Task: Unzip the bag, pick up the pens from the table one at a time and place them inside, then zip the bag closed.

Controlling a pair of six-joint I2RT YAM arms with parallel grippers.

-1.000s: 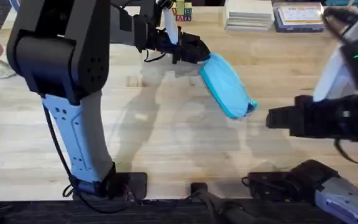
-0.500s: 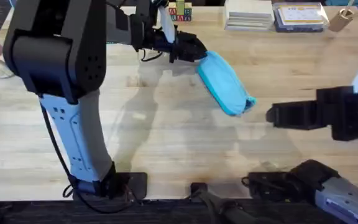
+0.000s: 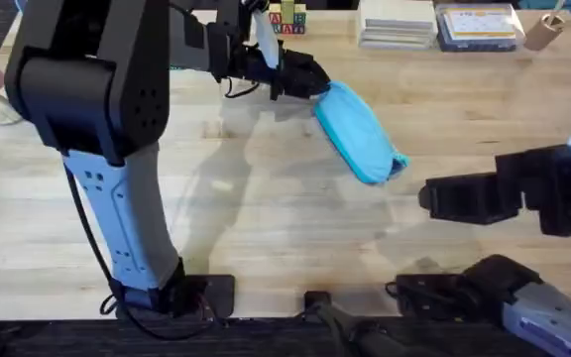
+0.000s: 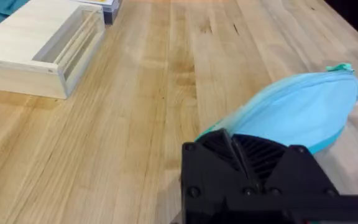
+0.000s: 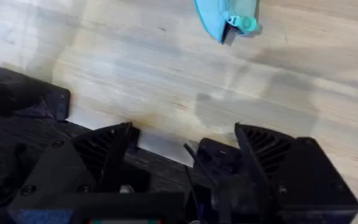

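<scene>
The light blue bag [image 3: 355, 134] lies slantwise on the table [image 3: 266, 218], its teal pull tab [image 3: 400, 164] at the near right end. My left gripper [image 3: 313, 81] is shut on the bag's far left end; in the left wrist view its black fingers [image 4: 247, 168] clamp the fabric of the bag [image 4: 297, 112]. My right gripper [image 3: 430, 198] hovers just right of the pull tab, apart from it. In the right wrist view it [image 5: 188, 162] stands open, with the bag's end and the pull tab [image 5: 244, 23] ahead. The pens are out of view.
A flat wooden box [image 4: 36, 43] lies on the table beyond the bag. Along the far edge stand coloured blocks [image 3: 287, 18], a white stack [image 3: 395, 22], a blue-topped box [image 3: 474, 25] and a tan cup [image 3: 545, 30]. The arm bases [image 3: 444, 288] sit at the front edge.
The right arm has risen higher and its gripper has shifted slightly toward the table's front, staying right of the pull tab. The bag moved slightly left early on; the left gripper keeps its hold.
</scene>
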